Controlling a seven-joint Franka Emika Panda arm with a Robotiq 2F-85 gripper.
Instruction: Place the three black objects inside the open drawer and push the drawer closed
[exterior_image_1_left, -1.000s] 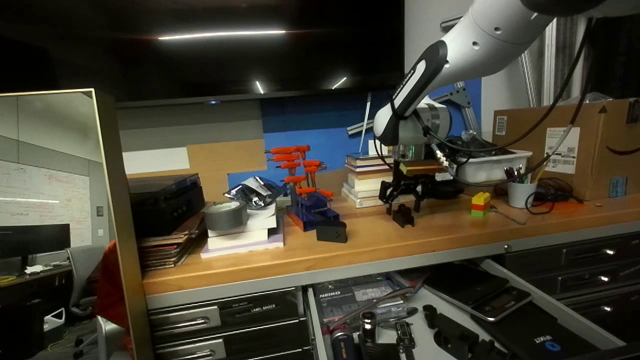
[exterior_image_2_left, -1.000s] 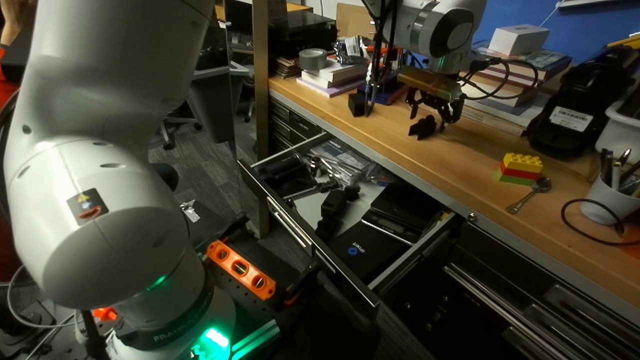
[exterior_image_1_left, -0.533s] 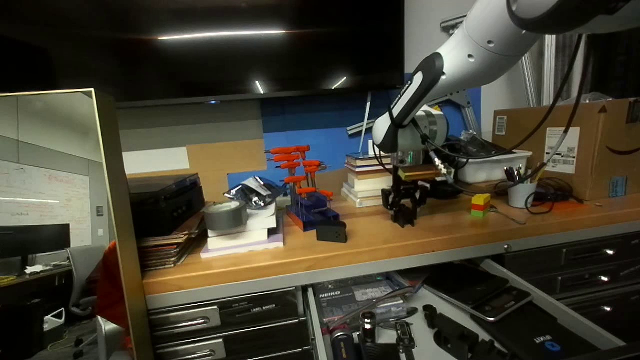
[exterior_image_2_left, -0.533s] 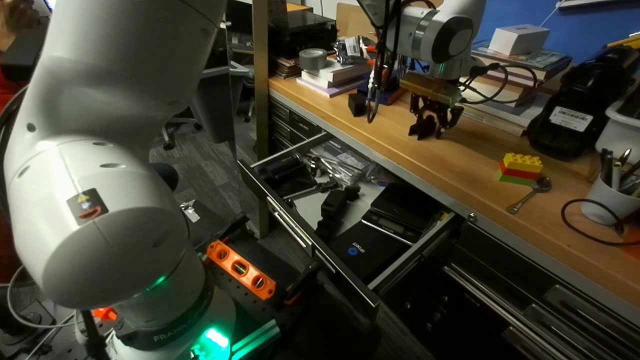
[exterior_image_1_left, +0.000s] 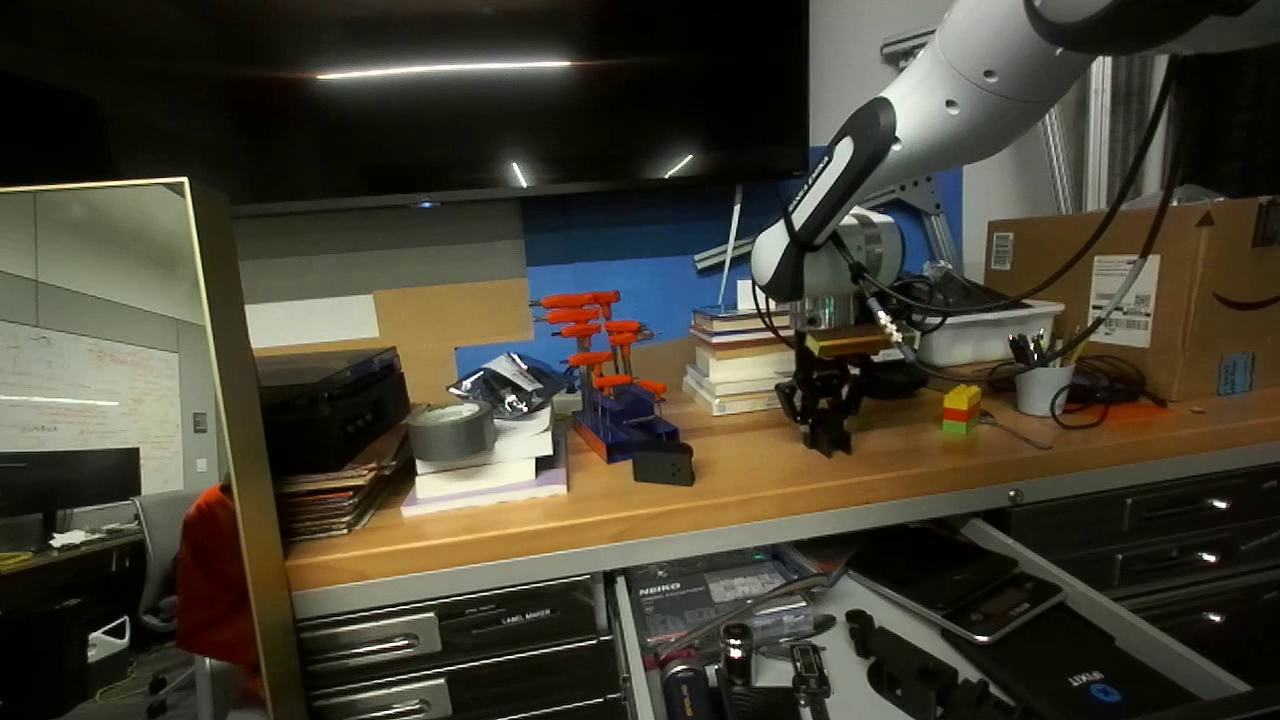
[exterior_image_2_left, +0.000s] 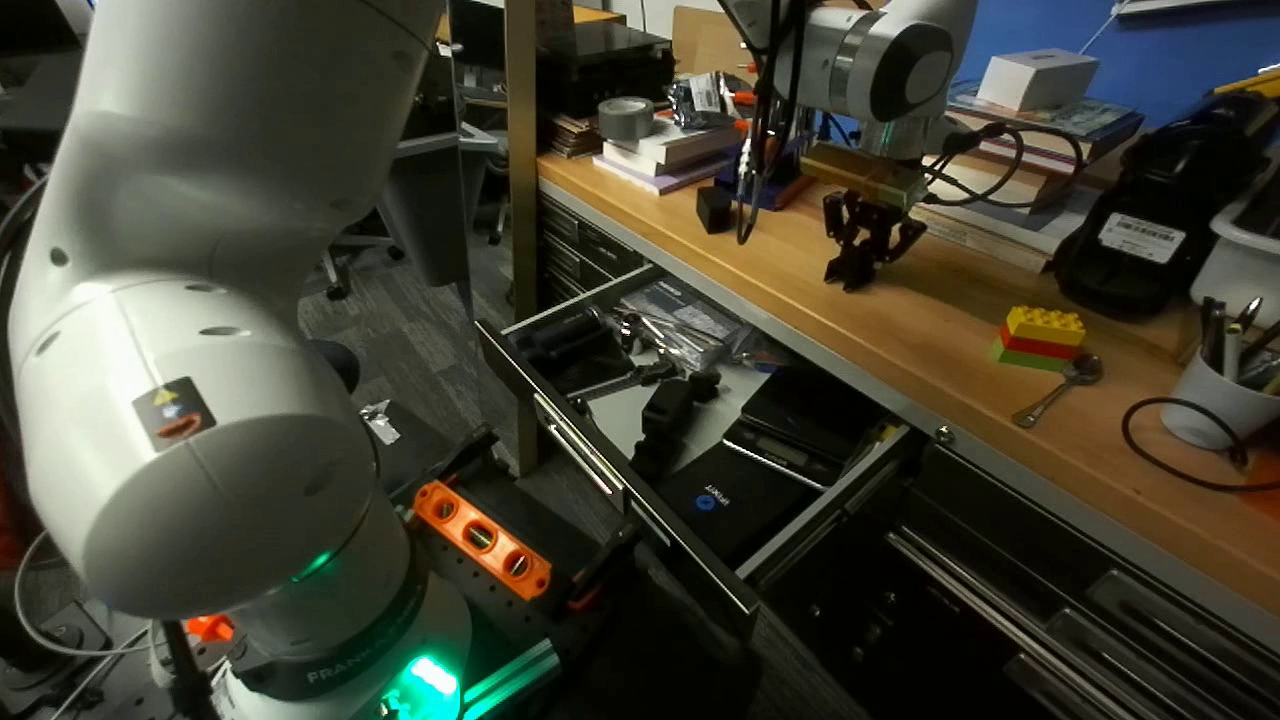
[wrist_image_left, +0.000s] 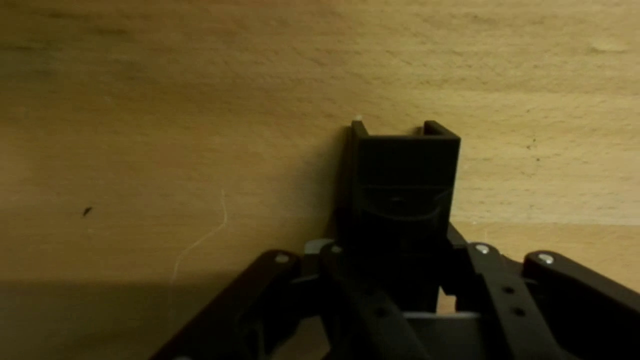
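The wooden desk (exterior_image_1_left: 740, 465) has an open drawer (exterior_image_2_left: 826, 501) below its near edge. The jaws pinch a pronged black piece (wrist_image_left: 404, 180); whether it touches the desk, I cannot tell. To its left stands a black block (exterior_image_1_left: 662, 464); a longer black piece (exterior_image_2_left: 668, 410) lies in the drawer.

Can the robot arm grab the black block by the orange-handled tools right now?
Probably not yet: its claw looks shut on another pronged black piece. With the claw freed, maybe, since nothing covers the black block on the worktop.
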